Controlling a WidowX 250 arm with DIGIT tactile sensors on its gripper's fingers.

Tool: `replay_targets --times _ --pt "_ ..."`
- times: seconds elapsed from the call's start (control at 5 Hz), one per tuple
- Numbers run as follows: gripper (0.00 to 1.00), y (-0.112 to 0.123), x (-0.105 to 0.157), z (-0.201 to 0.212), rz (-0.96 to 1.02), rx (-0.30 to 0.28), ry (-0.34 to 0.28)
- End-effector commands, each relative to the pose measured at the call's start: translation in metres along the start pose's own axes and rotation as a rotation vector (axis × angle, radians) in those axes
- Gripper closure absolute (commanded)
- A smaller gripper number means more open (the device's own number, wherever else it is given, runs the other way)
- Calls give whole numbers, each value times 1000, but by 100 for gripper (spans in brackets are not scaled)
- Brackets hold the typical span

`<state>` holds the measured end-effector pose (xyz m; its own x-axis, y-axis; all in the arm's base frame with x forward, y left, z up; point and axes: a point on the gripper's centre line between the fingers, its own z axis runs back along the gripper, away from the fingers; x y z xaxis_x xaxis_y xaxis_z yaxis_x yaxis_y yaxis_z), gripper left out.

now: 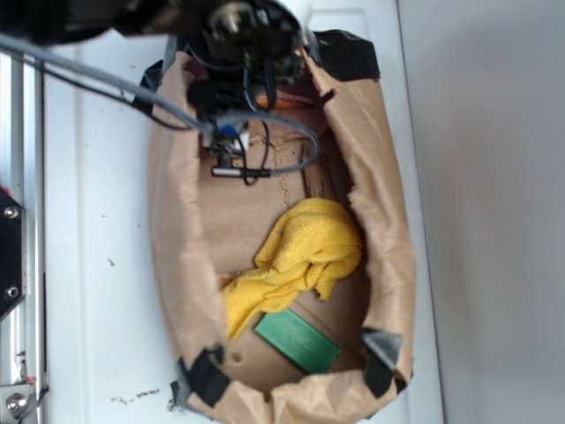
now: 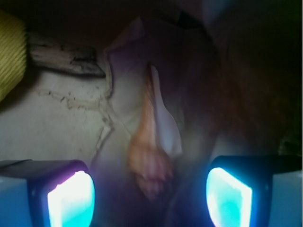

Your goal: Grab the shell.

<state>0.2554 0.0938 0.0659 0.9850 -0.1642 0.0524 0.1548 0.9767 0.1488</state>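
Observation:
The shell (image 2: 147, 156) is orange-tan with a long pointed tip aimed away from me. In the wrist view it lies on crumpled brown paper, its wide end between my two glowing finger pads (image 2: 71, 198). My gripper (image 2: 149, 198) is open, with a wide gap on each side of the shell. In the exterior view my gripper (image 1: 231, 159) hangs low at the far end of a paper-lined box (image 1: 168, 265). The shell is partly hidden there by the arm.
A yellow cloth (image 1: 296, 256) lies mid-box, and its edge shows in the wrist view (image 2: 9, 52). A green block (image 1: 297, 341) lies near the box's front. A dark wood chip (image 2: 66, 59) lies left of the shell's tip. The paper walls rise close around the gripper.

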Motion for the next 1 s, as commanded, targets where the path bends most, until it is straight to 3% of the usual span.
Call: replay_targets --times 0.0,0.2,0.6,0.8 --pt "0 -19 23 -13 -39 69 -24" --pt "0 -19 24 -15 -67 56 -43" --pt "0 -5 2 7 -63 -59 -95" --pt "0 -12 -9 23 -93 -104 -134"
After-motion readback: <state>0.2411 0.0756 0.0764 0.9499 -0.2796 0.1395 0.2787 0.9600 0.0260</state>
